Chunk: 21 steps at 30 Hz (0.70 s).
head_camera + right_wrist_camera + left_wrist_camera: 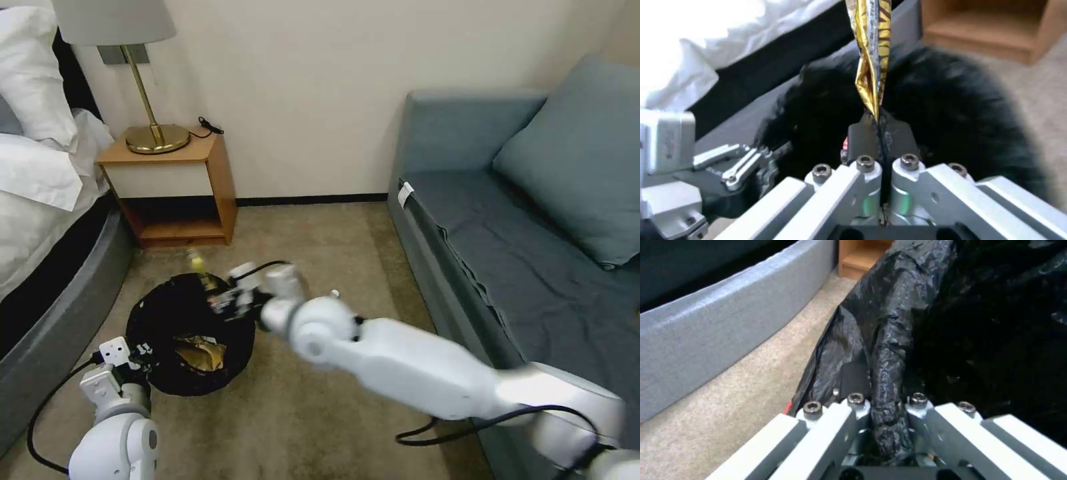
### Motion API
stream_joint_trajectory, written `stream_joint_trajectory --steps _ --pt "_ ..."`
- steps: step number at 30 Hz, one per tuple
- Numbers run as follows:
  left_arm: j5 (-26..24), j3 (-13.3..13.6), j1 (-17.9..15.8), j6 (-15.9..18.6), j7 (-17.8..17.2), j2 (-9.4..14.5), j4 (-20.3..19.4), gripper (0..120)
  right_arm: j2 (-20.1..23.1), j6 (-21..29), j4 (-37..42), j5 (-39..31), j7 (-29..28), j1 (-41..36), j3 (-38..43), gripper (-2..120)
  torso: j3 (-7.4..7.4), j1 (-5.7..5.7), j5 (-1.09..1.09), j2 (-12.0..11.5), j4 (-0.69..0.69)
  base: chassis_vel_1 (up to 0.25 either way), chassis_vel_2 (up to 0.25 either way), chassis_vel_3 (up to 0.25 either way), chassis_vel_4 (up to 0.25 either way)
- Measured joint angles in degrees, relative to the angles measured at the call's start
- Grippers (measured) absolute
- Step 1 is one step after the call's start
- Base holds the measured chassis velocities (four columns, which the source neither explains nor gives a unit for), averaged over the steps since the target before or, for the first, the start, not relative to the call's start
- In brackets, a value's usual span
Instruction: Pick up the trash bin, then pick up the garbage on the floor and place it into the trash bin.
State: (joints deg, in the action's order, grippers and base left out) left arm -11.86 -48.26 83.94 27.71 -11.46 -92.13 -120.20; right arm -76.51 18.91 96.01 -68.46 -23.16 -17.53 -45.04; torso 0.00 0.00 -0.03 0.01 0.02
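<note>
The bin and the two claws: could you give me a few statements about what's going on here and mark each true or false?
1. The left claw is clamped on the rim of the trash bin. True.
2. The right claw is empty. False: it pinches a gold-brown wrapper.
3. The gold-brown wrapper is held above the bin's black bag. True.
4. The bin has nothing inside. False: a crumpled tan paper wrapper lies in it.
5. The bin stands on the sofa. False: it is over the carpet, between the bed and the sofa.
</note>
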Motion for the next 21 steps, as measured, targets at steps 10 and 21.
stream_joint_trajectory --steps 10,21 --pt "0.3 0.3 -0.2 0.2 0.0 0.0 -0.3 2 -2.5 -0.6 -3.0 1.9 -1.9 -2.8 -4.8 0 0.0 0.0 0.02 0.0 -0.02 0.0 0.0 0.0 0.0" --pt "0.7 0.5 -0.2 0.3 0.1 0.0 -0.2 2 -1.9 -0.3 -2.7 3.5 -1.3 -1.9 -4.9 34 0.0 0.0 0.02 0.0 -0.02 0.0 0.0 0.0 0.0"
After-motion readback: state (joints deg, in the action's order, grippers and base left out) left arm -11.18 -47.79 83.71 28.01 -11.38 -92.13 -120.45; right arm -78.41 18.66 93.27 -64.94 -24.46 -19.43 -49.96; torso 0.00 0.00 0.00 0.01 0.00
